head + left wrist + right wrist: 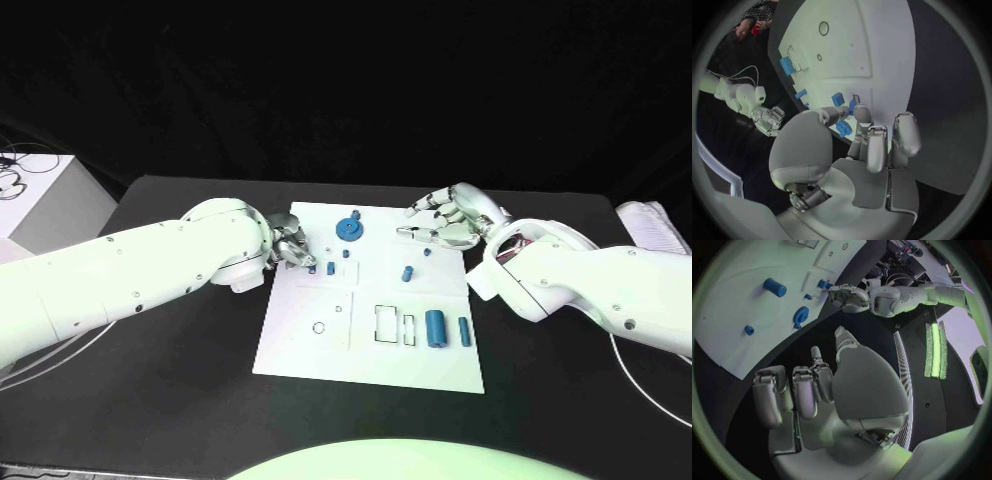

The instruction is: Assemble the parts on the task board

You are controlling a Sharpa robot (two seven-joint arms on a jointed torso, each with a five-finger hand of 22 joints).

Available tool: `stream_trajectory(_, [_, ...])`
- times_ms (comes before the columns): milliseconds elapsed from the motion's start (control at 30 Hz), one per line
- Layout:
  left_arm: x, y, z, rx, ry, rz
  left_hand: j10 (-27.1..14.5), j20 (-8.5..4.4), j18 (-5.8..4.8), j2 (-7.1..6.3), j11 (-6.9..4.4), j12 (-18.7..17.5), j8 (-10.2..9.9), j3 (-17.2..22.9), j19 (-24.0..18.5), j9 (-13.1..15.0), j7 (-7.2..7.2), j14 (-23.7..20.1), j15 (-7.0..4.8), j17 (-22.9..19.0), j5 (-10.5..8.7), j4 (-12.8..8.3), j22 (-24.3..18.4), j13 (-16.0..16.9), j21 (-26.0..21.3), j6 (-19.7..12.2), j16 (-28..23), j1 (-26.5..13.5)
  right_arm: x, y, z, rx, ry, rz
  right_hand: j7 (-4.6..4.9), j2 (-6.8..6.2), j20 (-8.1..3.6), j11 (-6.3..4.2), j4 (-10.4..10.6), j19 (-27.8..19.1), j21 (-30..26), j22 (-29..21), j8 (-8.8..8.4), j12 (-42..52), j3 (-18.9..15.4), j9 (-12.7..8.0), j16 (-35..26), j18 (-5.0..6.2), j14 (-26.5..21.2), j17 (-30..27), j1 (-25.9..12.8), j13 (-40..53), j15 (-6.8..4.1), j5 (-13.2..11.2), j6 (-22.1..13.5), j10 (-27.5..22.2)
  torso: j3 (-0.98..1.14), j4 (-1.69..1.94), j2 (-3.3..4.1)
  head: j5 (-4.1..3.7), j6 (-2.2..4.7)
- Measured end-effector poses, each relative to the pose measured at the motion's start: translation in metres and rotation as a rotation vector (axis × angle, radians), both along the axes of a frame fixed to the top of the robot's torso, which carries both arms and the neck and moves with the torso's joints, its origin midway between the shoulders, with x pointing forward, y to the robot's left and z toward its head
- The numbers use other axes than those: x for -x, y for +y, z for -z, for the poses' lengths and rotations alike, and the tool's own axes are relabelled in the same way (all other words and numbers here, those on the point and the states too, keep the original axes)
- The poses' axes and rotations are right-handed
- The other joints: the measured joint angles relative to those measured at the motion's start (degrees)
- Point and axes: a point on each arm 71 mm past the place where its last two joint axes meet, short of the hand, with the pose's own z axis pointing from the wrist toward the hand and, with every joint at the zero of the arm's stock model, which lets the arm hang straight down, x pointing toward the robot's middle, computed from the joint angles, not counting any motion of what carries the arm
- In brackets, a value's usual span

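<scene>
The white task board (310, 350) lies mid-table. My left hand (293, 245) is at the board's left edge, and thumb and fingertip pinch a small blue part (312, 268), which the left wrist view shows at the fingertips (852, 106). Beside it on the board are two small blue parts (330, 268) (346, 252). A round blue gear-like part (351, 230) sits near the far edge. My right hand (447, 222) hovers over the board's far right corner, fingers apart and holding nothing. Two larger blue cylinders (436, 326) (464, 331) lie near the front right.
Two more small blue parts (408, 272) (427, 252) lie in the board's middle. Outlined slots (388, 323) and small holes (317, 327) mark the near half. A white box (51, 205) stands off the table's left, and a pale object (649, 225) lies at its right edge.
</scene>
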Motion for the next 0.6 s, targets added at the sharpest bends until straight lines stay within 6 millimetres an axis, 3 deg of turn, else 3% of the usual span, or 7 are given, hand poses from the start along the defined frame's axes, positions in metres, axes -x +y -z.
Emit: stream_trajectory(600, [0.0029,0.0006,0.0011,-0.034,-0.008,0.019,0.1,0.0,0.0,-0.06,0.09,0.0,0.0,0.0,0.0,0.0,-0.01,0.0,0.01,0.0,-0.02,0.0,0.1,-0.1,0.0,0.0,0.0,-0.1,0.0001,-0.0003,0.0002,0.001,0.001,0.0,0.0,0.0,0.0,0.0,0.0,0.0,0.0,0.0,0.0,0.0,0.0,0.0,0.0,0.0,0.0,0.0,0.0,0.0,0.0,0.0,0.0,0.0,-0.02,0.01,-0.04,0.13,-0.24])
